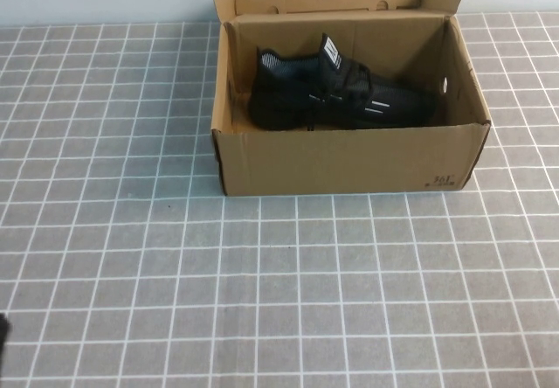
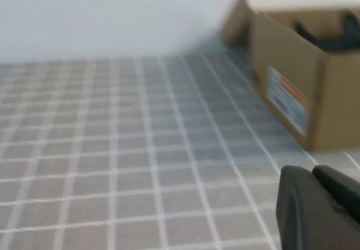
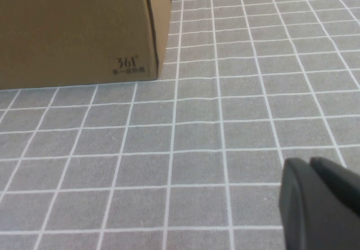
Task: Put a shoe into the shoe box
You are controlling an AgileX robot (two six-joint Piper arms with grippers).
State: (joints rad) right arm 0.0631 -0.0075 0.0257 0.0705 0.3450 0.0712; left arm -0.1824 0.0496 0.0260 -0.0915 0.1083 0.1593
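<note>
Shoe box (image 1: 349,156): brown corrugated cardboard, open at the top, standing in the upper centre of the high view on the grid-patterned table (image 1: 262,301). Rear flap upright against the pale wall. Small black print at the lower right corner of the front wall.
Shoe (image 1: 341,95): all black, lying inside the shoe box toward its rear wall, sole down, toe toward frame right, heel toward frame left. White tongue label and short white dash marks on the side are visible.
Box side label (image 2: 287,98): white and orange sticker on the box wall seen in the left wrist view.
Left gripper (image 2: 323,205): jaws closed, holding nothing. Lower right of the left wrist view, above the table, well apart from the shoe box.
Right gripper (image 3: 320,202): jaws closed, holding nothing. Lower right of the right wrist view, above the table, well apart from the printed box corner.
</note>
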